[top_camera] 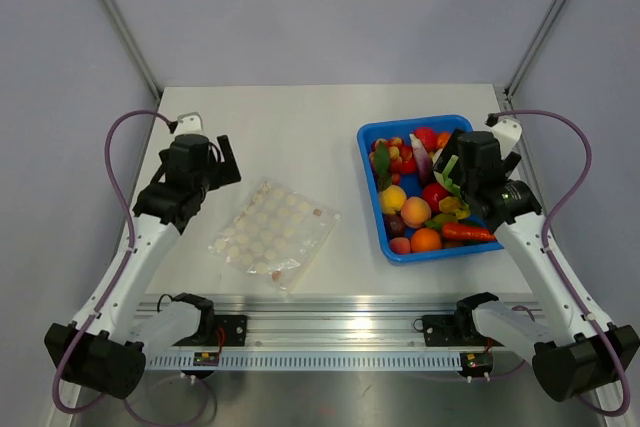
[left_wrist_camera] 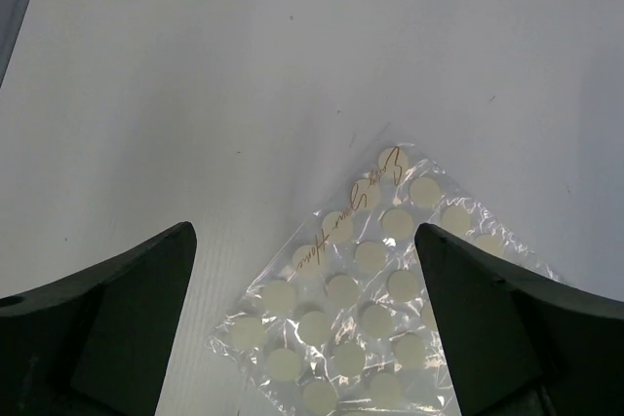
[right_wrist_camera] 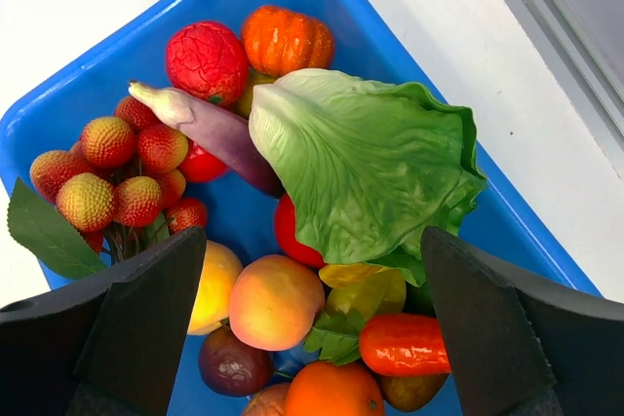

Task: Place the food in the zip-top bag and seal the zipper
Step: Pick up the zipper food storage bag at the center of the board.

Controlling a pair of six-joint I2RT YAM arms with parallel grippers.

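Top view: zip-top bag (top_camera: 275, 234), 1, flat on desk (top_camera: 300, 117), empty, beside left arm. Food (top_camera: 415, 212) all heaped in blue tray (top_camera: 372, 147), 1. Nothing bagged; filling and sealing left.

Left wrist: left jaws apart, empty, above bag. Zipper not discernible.

Right wrist: right jaws apart, empty, over tray. Lettuce (right_wrist_camera: 370, 163) 1, eggplant (right_wrist_camera: 210, 129) 1, pumpkin (right_wrist_camera: 288, 39) 1, carrot (right_wrist_camera: 405, 343) 1.
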